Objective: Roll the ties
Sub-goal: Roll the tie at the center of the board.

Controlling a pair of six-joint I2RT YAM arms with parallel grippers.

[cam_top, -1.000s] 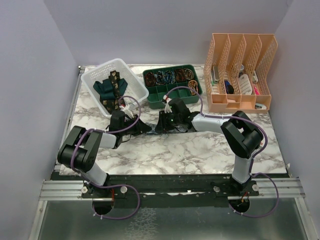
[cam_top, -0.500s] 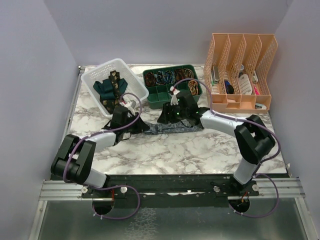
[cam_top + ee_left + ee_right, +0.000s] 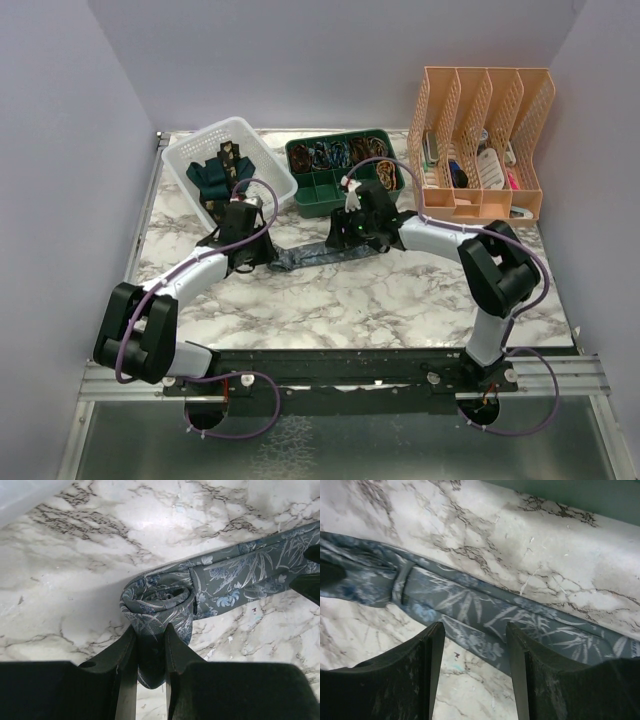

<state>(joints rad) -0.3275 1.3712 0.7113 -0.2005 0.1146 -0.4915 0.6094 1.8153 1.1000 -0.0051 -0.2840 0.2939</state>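
top external: is looking down from high behind the arm bases, far, covering the whole table (image 3: 400, 300) | left wrist: is looking close down past the left gripper (image 3: 150, 632) | right wrist: is looking close down past the right gripper (image 3: 475, 630) | shared: all three are seeing the blue-grey tie (image 3: 310, 257)

Marble table (image 3: 400, 300) with blue-grey tie (image 3: 315, 257), white basket (image 3: 205, 133), green tray (image 3: 340, 134), peach file rack (image 3: 480, 207).
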